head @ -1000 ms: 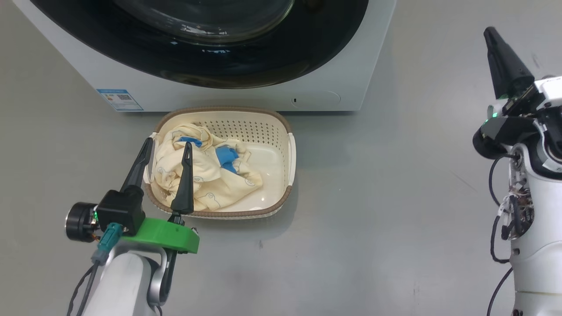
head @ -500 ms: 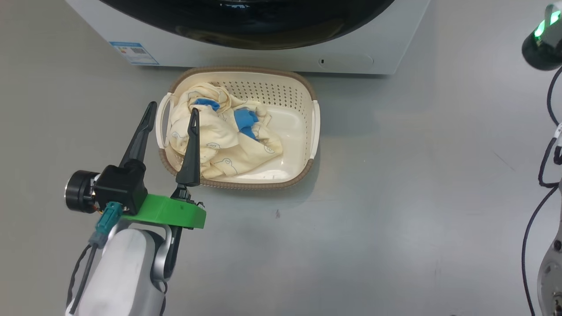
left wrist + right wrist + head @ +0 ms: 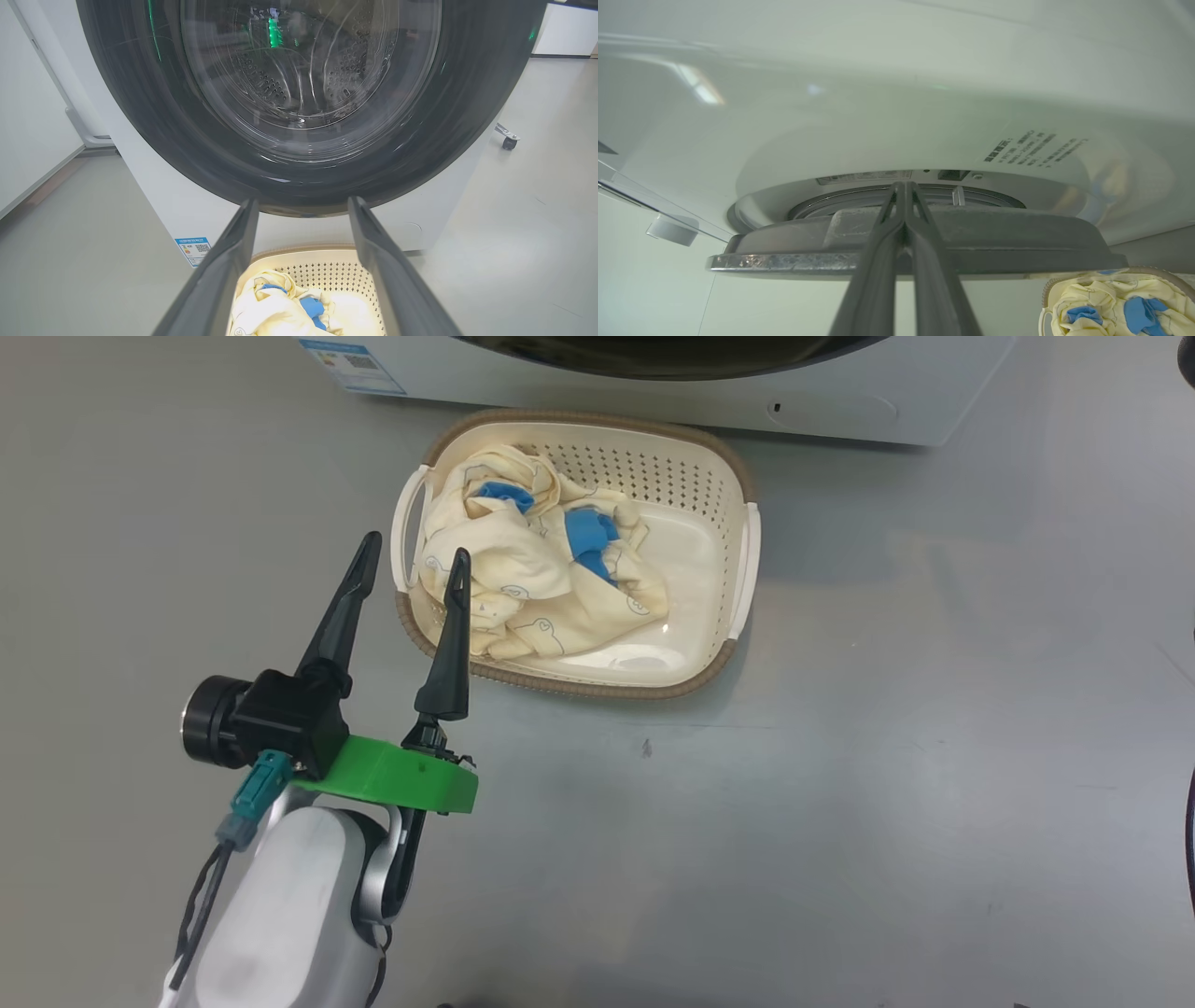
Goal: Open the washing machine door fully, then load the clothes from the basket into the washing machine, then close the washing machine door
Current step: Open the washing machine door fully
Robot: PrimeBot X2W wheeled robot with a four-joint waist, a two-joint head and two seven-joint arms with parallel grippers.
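None of the three steps looks finished. In the left wrist view the washing machine door [image 3: 303, 93] faces the camera square on, its black rim standing off from the white front of the washing machine [image 3: 840, 411]. I judge it partly open, and the right wrist view, looking along its edge, shows the gap. All the clothes [image 3: 532, 579] lie heaped in the basket [image 3: 653, 476], bunched toward its nine o'clock side with the three o'clock half bare. The basket stands on the floor [image 3: 887, 756] just in front of the machine, at twelve o'clock in the head view. The left hand [image 3: 415, 546] is released, fingers spread wide, at about eight o'clock, tips aimed at the basket's near-left rim and grasping nothing. The right hand [image 3: 903, 185] is clenched empty, its tips up at the door's edge; whether they touch it I cannot tell. Left to do: swing the door fully open, move the clothes into the machine, shut the door
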